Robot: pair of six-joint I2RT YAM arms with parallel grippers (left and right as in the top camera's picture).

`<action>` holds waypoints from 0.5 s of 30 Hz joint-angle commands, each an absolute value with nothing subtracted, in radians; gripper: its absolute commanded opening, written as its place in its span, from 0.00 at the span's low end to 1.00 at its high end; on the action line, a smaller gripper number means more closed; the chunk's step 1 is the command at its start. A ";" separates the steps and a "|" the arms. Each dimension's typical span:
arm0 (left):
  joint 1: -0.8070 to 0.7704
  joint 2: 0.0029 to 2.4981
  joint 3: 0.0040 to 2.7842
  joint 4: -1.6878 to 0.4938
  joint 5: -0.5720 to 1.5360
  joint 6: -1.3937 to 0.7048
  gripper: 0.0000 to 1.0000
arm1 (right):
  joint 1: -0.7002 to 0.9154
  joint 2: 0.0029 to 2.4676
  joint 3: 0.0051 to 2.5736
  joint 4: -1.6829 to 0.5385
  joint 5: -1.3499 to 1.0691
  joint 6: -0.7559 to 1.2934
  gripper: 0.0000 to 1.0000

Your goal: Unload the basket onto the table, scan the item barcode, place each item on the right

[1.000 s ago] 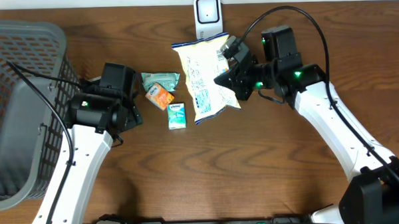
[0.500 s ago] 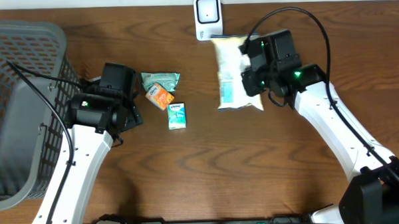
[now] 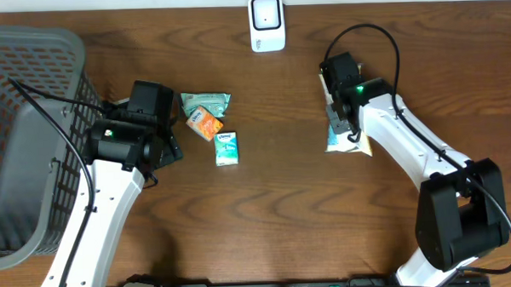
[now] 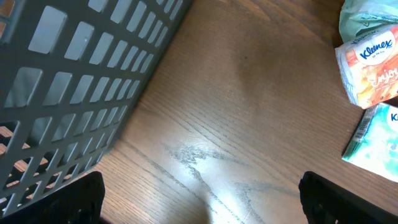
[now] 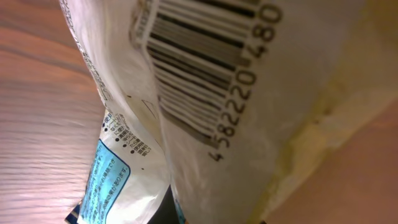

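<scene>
Your right gripper (image 3: 337, 115) is pressed together on the film of the snack bag (image 3: 345, 145), pinching it. The overhead view shows the bag's edges around the wrist and its lower end below it. Whether that end rests on the table (image 3: 267, 220) cannot be told. In the right wrist view the bag sits tight against the lens, with its barcode (image 5: 199, 68) running slantwise across creased film.

Your left gripper (image 4: 199, 202) stands spread wide and empty, high over bare wood beside the basket (image 3: 67, 107).

Risks, as judged:
- The scanner (image 3: 267, 24) stands well apart from the bag, at the far edge. The code appears to face your wrist, not the scanner, so a pass without turning the bag would likely read nothing.
- The film is thin and slick, and a pinch on one edge may slip during a swing.
- Creases across the bars may spoil a read.
- The cable looped above the right arm could snag on a long reach.

The surface is dark wood grain, glossy under the left wrist. An orange tissue pack (image 3: 206, 124) and a green tissue pack (image 3: 227, 149) lie near the left arm. Of the room, only a pale strip beyond the far edge shows.
</scene>
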State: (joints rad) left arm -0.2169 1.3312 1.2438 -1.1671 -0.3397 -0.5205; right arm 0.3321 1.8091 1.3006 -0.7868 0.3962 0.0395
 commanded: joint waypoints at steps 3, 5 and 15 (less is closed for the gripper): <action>-0.212 1.325 1.247 -1.170 -0.353 -0.526 0.98 | 0.341 1.807 1.311 -0.805 0.594 -0.028 0.01; -0.212 1.325 1.247 -1.170 -0.353 -0.526 0.98 | 0.349 1.807 1.311 -0.805 0.615 -0.027 0.01; -0.212 1.325 1.247 -1.170 -0.353 -0.526 0.98 | 0.437 1.807 1.315 -0.873 0.817 -0.159 0.01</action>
State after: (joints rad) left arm -0.2169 1.3312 1.2438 -1.1671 -0.3397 -0.5201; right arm 0.4091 1.8095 1.3006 -0.8726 0.6498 -0.1131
